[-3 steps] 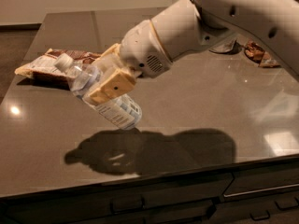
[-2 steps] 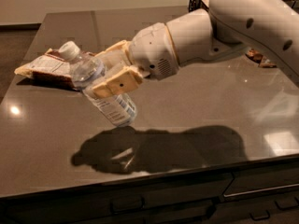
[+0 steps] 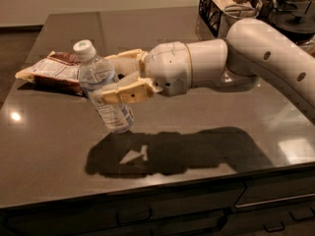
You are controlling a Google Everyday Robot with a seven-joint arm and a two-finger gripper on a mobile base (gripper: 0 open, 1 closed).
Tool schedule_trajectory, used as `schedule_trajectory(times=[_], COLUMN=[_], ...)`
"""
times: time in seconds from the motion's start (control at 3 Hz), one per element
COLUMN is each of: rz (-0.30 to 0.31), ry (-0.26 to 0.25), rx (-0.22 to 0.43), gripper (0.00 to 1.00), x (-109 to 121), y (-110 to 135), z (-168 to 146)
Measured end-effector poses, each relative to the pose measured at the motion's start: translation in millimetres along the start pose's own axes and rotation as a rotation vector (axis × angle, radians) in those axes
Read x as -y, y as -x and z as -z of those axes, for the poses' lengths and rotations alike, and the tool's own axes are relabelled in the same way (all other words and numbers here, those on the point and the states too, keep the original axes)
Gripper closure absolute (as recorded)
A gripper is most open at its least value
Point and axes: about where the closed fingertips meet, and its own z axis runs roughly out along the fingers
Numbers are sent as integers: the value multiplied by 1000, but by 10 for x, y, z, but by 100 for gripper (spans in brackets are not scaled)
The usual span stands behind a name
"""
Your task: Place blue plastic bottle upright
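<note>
Left of centre in the frame, the gripper (image 3: 103, 77) is clamped around the middle of the blue plastic bottle (image 3: 114, 114), one finger (image 3: 123, 93) across its front and the other behind. The bottle leans, its white cap (image 3: 84, 48) toward the upper left and its base low over the dark counter (image 3: 54, 151) (contact cannot be told). A snack packet (image 3: 49, 70) lies just behind it at the left. A wire basket (image 3: 212, 9) stands at the upper right.

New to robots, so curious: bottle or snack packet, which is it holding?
The clear bottle with the white cap, tilted, clamped in the gripper over the table; the packet lies flat behind it.
</note>
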Motion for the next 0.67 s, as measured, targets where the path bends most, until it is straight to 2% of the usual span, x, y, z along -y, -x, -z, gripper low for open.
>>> schedule_trajectory(times=[0.67], rz=[2], ry=[-40], rx=[90], gripper=[100], x=[54], y=[-169], z=[-8])
